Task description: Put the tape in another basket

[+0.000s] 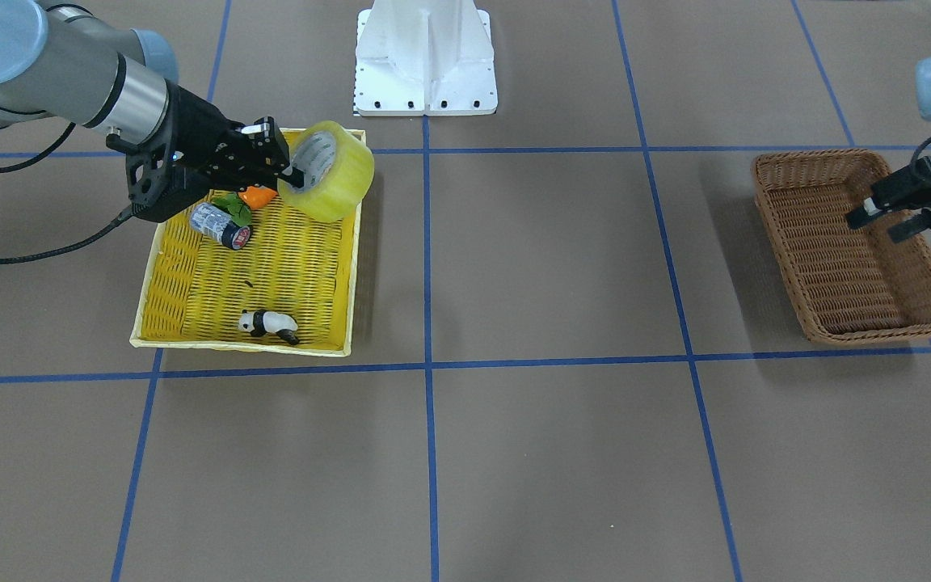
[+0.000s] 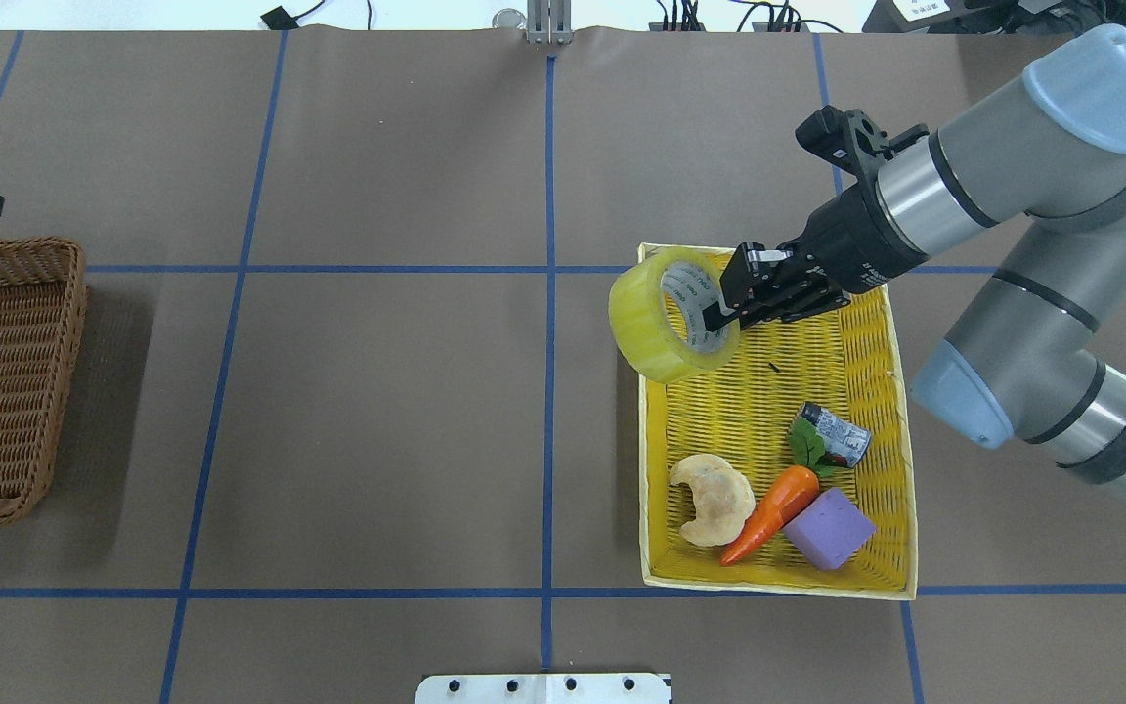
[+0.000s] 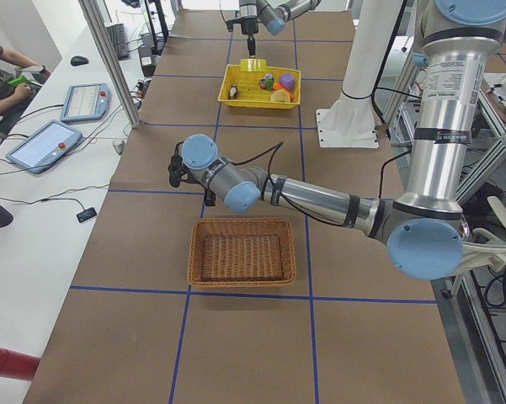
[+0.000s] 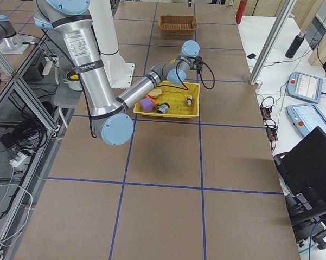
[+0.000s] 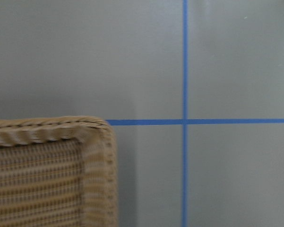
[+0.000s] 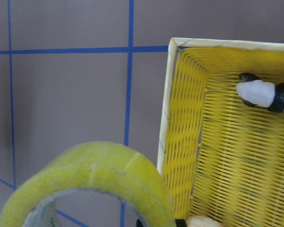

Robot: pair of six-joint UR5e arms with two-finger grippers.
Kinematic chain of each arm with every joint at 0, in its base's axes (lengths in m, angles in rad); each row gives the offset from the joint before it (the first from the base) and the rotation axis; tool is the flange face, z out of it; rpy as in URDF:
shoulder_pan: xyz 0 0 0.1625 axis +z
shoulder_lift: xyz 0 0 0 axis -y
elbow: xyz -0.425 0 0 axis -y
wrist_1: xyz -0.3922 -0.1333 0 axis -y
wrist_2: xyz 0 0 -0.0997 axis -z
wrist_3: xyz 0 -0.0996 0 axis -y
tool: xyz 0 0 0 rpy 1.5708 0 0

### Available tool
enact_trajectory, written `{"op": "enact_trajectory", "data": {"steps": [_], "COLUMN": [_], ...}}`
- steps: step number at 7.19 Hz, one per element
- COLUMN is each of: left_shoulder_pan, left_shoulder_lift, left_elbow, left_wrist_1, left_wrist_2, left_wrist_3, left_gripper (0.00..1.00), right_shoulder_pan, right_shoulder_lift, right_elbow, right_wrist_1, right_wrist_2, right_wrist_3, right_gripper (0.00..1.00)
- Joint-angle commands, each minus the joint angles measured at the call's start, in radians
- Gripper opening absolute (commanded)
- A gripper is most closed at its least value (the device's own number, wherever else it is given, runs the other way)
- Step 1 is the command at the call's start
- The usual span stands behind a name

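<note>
At the left, the basket [image 2: 53,372] lies well apart from the load. The left gripper [image 1: 878,226] hovers by its far edge with jaws spread and empty, an obstacle if the roll arrives there. The bench [image 2: 377,411] between makes for a long carry. The tape [image 2: 656,328] hangs over the left rim of the yellow basket [image 2: 778,587], and the right gripper [image 2: 719,318] pinches just one wall through the core — an off-centre hold that may let it swing or slip out.
</note>
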Motion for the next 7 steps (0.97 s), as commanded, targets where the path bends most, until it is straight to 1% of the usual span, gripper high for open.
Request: {"op": "enact_trajectory", "data": {"steps": [1,2,3,4,5,6,7], "left_shoulder_pan": [0.077,0.101,0.111,0.114,0.153,0.199,0.27], "left_shoulder_lift": [-0.079,-0.104,-0.119,-0.122,-0.127,-0.131,-0.2], "left_elbow": [0.012,0.022,0.027,0.018,0.024,0.024,0.029], "left_wrist_1": [-0.182,-0.246,-0.306,-0.369,-0.427,-0.505,-0.555], "left_wrist_2": [0.003,0.007,0.014,0.083,0.108,0.151,0.173], "left_wrist_3": [-0.176,-0.179,-0.179,-0.188,-0.281,-0.416,-0.64], "left_gripper": [0.98,0.98,0.98,0.98,0.98,0.98,0.98], "right_shoulder_pan": [-0.029,-0.056,-0.108,-0.157,-0.196,-0.24,-0.272], "right_shoulder_lift": [0.027,0.044,0.049,0.05,0.063,0.063,0.073], "right_elbow": [-0.018,-0.019,-0.021,-0.025,-0.041,-0.05,-0.062], "right_wrist_1": [0.118,0.126,0.175,0.219,0.274,0.336,0.391], "right_wrist_2": [-0.019,-0.043,-0.106,-0.178,-0.227,-0.311,-0.373], "right_wrist_3": [0.082,0.082,0.083,0.105,0.153,0.206,0.28], "right_gripper": [0.0,0.0,0.0,0.0,0.0,0.0,0.0]}}
